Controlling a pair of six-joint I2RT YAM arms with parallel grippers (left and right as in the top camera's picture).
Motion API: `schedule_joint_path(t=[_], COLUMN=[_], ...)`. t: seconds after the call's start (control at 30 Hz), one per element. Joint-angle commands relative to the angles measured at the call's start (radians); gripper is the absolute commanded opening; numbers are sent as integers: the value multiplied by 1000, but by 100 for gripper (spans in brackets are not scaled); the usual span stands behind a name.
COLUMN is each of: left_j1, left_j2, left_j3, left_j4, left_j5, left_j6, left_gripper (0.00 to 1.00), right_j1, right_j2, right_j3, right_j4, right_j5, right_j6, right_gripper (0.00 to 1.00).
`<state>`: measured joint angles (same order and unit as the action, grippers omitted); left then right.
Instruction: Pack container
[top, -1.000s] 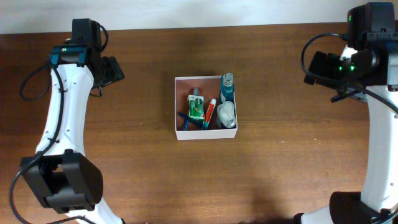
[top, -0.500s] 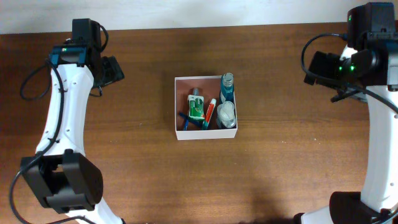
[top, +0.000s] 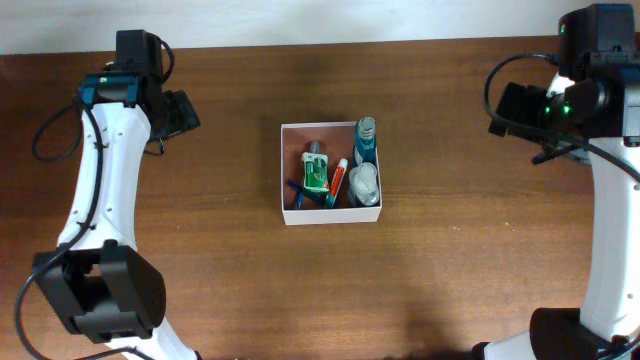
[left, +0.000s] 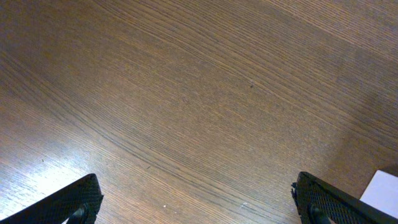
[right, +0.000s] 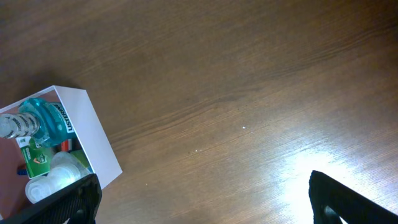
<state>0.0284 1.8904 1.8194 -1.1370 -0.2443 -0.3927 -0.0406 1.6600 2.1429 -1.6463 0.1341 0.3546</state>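
The container, a shallow white-walled square box, sits mid-table. Inside it are a blue bottle, a green tube, a red-and-white tube, a clear bottle and a blue stick-like item. My left gripper hovers far to the container's left, open and empty. In the left wrist view the left gripper has only bare wood between its fingers, with a container corner at the right edge. My right gripper hangs open far to the right. In the right wrist view the right gripper is empty too, and the container with the blue bottle lies at the left.
The brown wooden table carries nothing else that I can see. A pale wall strip runs along the far edge. Both arm bases stand at the near corners.
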Motion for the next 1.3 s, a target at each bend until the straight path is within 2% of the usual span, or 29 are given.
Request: schedule_joint_path(t=[0.0, 1.03, 1.27], left_j1=[3, 3, 3], left_j2=[-18, -18, -18], left_j3=[11, 11, 11], left_j4=[-2, -2, -2], left_j5=[-14, -14, -14], left_j6=[5, 5, 5], left_gripper=[99, 99, 99], right_j1=[-6, -6, -6], right_j2=[3, 8, -79], right_j3=[5, 5, 5], right_j4=[2, 10, 25], right_j5=[9, 10, 10], right_j6=[-7, -7, -7], right_gripper=[98, 98, 98])
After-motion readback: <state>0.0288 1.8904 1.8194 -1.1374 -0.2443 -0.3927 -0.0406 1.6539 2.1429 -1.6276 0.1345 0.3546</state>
